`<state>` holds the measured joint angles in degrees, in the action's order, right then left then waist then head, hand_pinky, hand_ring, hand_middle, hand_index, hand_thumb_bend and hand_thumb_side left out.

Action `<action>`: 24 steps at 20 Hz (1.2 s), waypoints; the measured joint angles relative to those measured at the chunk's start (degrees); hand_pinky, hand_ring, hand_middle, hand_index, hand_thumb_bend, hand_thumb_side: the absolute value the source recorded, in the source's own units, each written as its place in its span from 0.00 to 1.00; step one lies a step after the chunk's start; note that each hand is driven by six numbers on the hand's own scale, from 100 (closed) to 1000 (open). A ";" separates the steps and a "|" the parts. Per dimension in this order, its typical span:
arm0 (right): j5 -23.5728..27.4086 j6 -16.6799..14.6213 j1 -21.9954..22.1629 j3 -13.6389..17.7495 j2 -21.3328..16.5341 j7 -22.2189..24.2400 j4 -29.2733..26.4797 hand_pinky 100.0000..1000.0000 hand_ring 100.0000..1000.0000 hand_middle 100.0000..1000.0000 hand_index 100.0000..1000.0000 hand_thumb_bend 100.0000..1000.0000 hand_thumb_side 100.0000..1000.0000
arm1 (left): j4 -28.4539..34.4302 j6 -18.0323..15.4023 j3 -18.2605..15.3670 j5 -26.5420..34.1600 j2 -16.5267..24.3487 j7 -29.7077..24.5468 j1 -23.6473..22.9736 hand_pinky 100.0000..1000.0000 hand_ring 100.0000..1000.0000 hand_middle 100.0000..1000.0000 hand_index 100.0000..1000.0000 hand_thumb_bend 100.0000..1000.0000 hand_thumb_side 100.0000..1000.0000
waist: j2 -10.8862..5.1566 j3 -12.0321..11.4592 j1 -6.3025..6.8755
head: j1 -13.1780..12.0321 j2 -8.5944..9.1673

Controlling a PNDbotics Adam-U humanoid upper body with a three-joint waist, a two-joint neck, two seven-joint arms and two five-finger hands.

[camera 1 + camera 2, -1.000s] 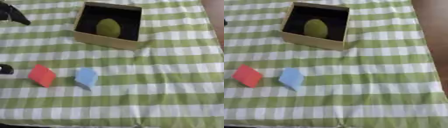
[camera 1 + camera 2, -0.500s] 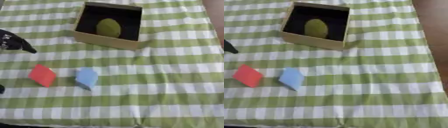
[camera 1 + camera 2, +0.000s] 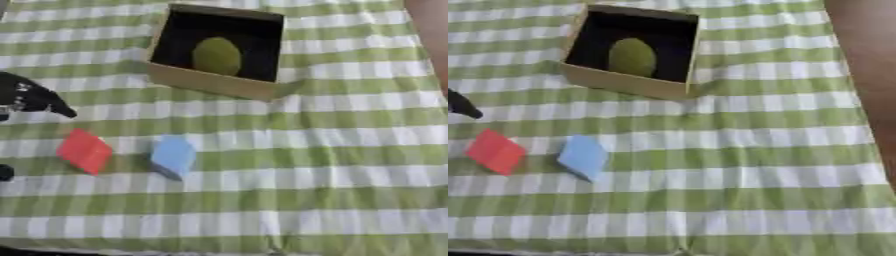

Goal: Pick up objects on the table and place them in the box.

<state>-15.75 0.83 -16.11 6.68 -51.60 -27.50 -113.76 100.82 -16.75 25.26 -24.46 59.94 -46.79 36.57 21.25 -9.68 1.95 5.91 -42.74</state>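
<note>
Left hand (image 3: 31, 97) at worktop's left edge, fingers' state unreadable; red block (image 3: 85, 151) just below it near blue block (image 3: 172, 156)—likely light, rigid, best pinched across opposite flat faces.

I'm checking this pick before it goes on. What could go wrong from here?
The left hand is nearest the red block, which lies close beside the blue block; reaching for one could knock the other. The box already holds a green object, so a dropped block may land on it.
</note>
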 measured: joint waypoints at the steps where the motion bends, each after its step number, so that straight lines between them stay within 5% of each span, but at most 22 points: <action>1: 0.20 0.10 -0.01 0.00 0.08 0.04 0.00 0.85 0.86 0.55 0.82 0.00 0.41 | -0.31 0.25 0.40 0.13 -0.15 -0.25 0.23 0.95 0.89 0.84 0.97 0.55 0.00 | 0.00 0.01 0.00 | -0.01 0.00; 13: 1.33 1.44 0.05 0.00 2.17 0.72 0.00 0.85 0.86 0.54 0.82 0.00 0.41 | -7.76 0.91 5.33 -3.78 -5.96 -0.44 4.36 0.93 0.88 0.81 0.95 0.50 0.00 | 0.05 0.24 0.07 | -0.32 0.01; 19: 1.78 1.87 0.15 0.01 2.52 0.82 0.00 0.85 0.86 0.54 0.81 0.00 0.41 | -10.43 0.62 6.23 -3.27 -8.15 0.75 5.37 0.82 0.74 0.59 0.76 0.25 0.00 | 0.15 0.27 0.07 | -0.32 0.02; 24: 1.88 2.29 0.55 0.02 2.91 0.86 0.00 0.85 0.86 0.54 0.81 0.00 0.42 | -8.34 2.60 4.15 -2.76 -8.09 3.51 4.67 0.77 0.69 0.53 0.70 0.11 0.00 | 0.15 0.19 0.07 | -0.31 0.02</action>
<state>-13.88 3.12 -15.55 6.70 -48.69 -26.64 -113.76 92.48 -14.16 29.42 -27.21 51.84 -43.28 41.24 21.40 -9.49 2.02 5.60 -42.72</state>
